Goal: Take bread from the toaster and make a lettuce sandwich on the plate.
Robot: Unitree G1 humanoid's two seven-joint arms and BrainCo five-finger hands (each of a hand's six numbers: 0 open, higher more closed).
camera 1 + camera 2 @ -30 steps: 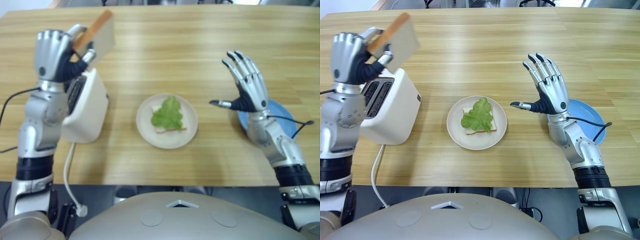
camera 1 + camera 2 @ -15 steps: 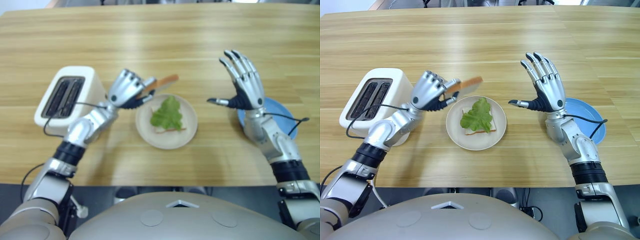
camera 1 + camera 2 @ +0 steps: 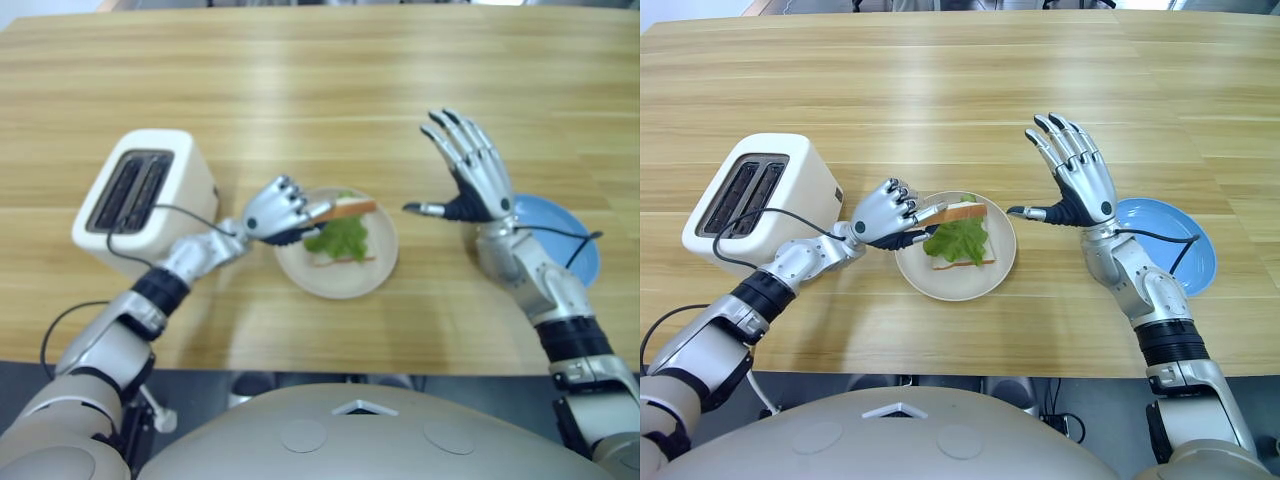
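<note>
Right eye view: left hand [image 3: 885, 212] grips the top bread slice [image 3: 960, 212] low over the lettuce [image 3: 958, 240] and bottom slice [image 3: 943, 263] on the plate [image 3: 940, 291] — toaster [image 3: 790, 185] slots look empty, so only laying it down seems left — while the right hand [image 3: 1077, 182] hovers nearby, spread wide, holding nothing.

Toaster [image 3: 760, 195]: cream-white, two slots facing up, upright, left of the plate and apart from it. Plate [image 3: 955, 290]: round, beige. Lower bread slice [image 3: 962, 263] lies flat on it, with the green lettuce leaf [image 3: 958, 240] spread on top. Upper bread slice [image 3: 962, 212]: brown crust, steeply tilted, gripped at its left end by the left hand [image 3: 883, 213], over the lettuce's far edge; contact unclear.
</note>
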